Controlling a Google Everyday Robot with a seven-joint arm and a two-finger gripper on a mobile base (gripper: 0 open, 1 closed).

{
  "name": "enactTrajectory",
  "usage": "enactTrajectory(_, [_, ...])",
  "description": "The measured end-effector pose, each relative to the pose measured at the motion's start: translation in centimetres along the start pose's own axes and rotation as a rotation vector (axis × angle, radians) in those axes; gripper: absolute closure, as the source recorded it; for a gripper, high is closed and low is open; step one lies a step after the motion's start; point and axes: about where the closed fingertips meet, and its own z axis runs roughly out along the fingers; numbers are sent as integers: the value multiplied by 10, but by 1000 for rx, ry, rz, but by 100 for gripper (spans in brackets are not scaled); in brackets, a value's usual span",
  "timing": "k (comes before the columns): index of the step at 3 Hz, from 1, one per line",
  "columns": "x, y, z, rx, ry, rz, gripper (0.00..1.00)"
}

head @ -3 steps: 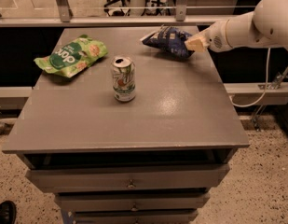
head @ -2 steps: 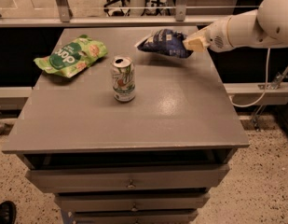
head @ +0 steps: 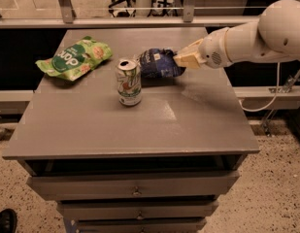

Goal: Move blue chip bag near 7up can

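Note:
The blue chip bag (head: 158,62) is a dark navy foil bag, just behind and to the right of the 7up can (head: 128,82). The can stands upright near the middle of the grey table (head: 140,125). My gripper (head: 182,60) comes in from the right on a white arm and is shut on the bag's right end. The bag sits low, at or just above the tabletop; I cannot tell whether it touches. Its left edge is close to the can's top.
A light green snack bag (head: 74,58) lies at the table's back left. The table has drawers (head: 135,186) below its front edge. A rail (head: 140,21) runs behind the table. My white arm (head: 256,33) spans the right side.
My gripper has carried the blue chip bag leftward and forward from the table's back right corner to a spot right beside the 7up can. The can and green bag have not moved.

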Motion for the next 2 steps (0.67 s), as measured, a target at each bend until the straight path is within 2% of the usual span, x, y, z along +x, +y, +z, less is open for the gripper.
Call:
enactTrajectory(1, [4, 27, 11, -43, 9, 0, 100])
enactTrajectory(2, [8, 44, 17, -59, 28, 3, 83])
